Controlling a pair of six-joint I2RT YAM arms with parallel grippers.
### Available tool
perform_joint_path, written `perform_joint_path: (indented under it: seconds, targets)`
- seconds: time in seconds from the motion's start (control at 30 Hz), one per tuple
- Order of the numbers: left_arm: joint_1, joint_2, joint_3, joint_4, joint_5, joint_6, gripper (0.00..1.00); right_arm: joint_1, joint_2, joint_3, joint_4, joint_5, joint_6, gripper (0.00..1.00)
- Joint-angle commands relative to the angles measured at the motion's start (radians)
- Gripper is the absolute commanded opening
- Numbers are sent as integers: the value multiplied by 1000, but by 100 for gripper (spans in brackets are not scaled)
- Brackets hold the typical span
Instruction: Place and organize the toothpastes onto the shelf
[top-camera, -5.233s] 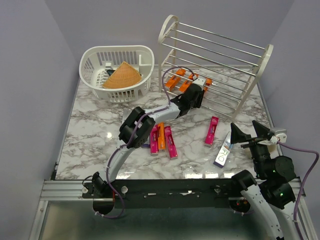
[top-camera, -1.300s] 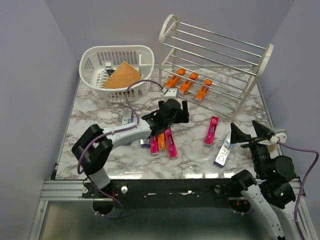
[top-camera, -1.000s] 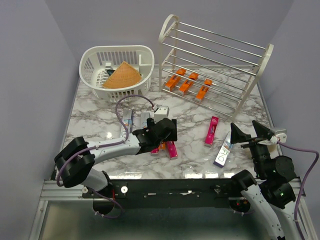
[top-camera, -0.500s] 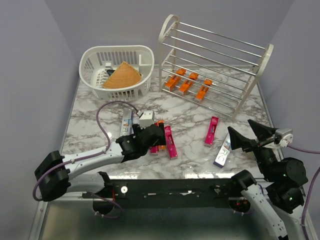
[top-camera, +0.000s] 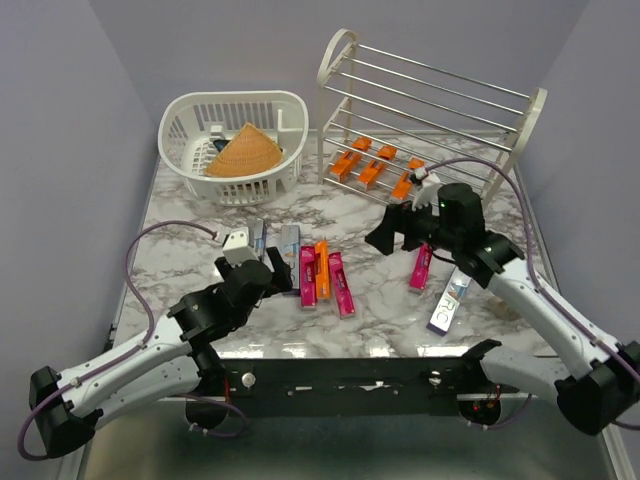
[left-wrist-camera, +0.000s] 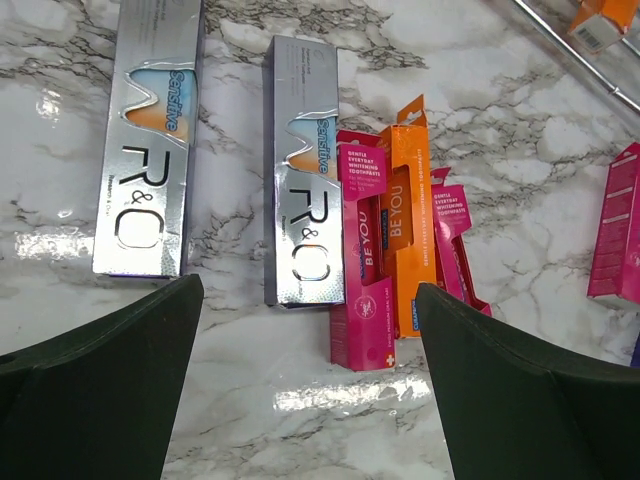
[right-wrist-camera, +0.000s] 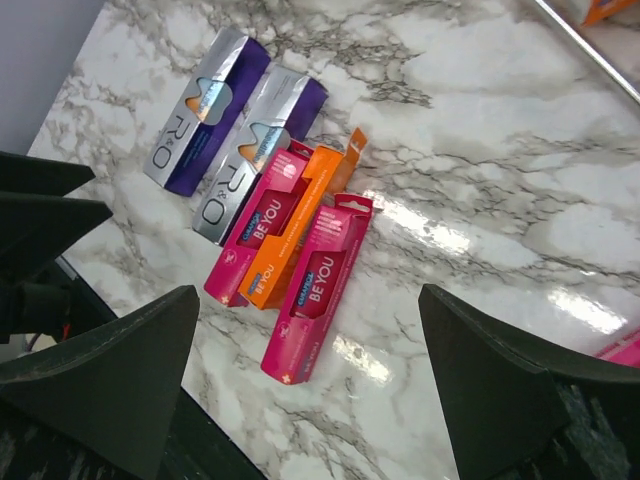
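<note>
Top external view shows our right gripper (top-camera: 392, 232) and left gripper (top-camera: 250, 268) both wide open and empty, so we should pinch the pink carton (top-camera: 341, 285) at the toothpaste cluster's (top-camera: 305, 265) three-o'clock edge across its narrow width, then carry it to the shelf (top-camera: 322, 120) at one o'clock.

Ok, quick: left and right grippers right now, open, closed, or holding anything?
Left gripper: open, holding nothing.
Right gripper: open, holding nothing.
</note>
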Motion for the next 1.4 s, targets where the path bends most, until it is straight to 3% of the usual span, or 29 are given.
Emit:
perform_joint_path:
  seconds: [0.0, 0.3, 0.43, 0.67, 0.9, 1.03, 1.37]
  targets:
    - [23, -111, -17, -74, -56, 12, 99, 89, 240, 139, 20, 68, 85, 100]
    - [28, -197, -34, -68, -85, 16, 99, 227, 711, 421, -53, 365, 211, 100]
    - [29, -194, -34, -69, -85, 19, 99, 273, 860, 541, -110, 428, 241, 87]
    - [28, -184, -42, -51, -84, 29, 99, 304, 1055, 701, -181, 468, 274, 78]
    - [28, -163, -43, -31, -78, 43, 99, 321, 1145, 750, -210, 465, 291, 69]
    - [28, -158, -43, -26, -73, 49, 99, 322, 1150, 715, -208, 471, 303, 63]
    - [28, -140, -48, -8, -61, 54, 99, 328, 1110, 610, -182, 485, 294, 57]
